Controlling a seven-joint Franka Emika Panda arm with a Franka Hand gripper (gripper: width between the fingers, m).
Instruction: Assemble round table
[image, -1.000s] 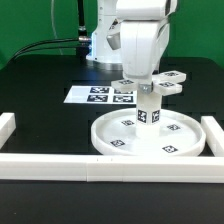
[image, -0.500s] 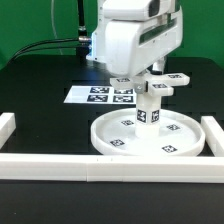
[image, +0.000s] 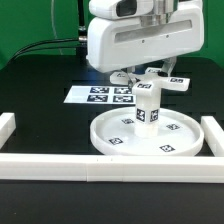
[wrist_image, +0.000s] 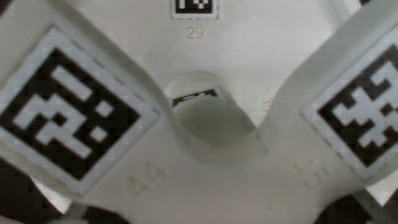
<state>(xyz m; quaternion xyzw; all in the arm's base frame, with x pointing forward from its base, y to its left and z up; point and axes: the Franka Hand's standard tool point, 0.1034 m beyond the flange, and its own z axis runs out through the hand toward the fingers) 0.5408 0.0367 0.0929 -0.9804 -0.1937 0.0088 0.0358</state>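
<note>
Exterior view: the large round rimmed disc (image: 150, 136) lies flat on the black tabletop (image: 40, 80), near the white border rails (image: 60, 162) that run along the front and at both sides. The short thick post (image: 147, 108) stands upright at the disc's centre, with a tag on its side. The cross-shaped piece (image: 152, 79) sits at the top of the post, its tagged arms spreading out to all sides; whether it rests fully on the post or hangs just above cannot be told. The wide white body of the gripper (image: 148, 72) covers the piece from above, and whether the jaws below it grip the piece cannot be told. The marker board (image: 100, 95) lies flat behind the disc.

Wrist view: this shows what the exterior view hides, the cross-shaped piece (wrist_image: 199, 120) at very close range. Two tagged arms spread apart from a central hub with a round recess, and a third tag shows at one edge. No fingertips are distinguishable here, so the jaws' grip cannot be told from this view.
</note>
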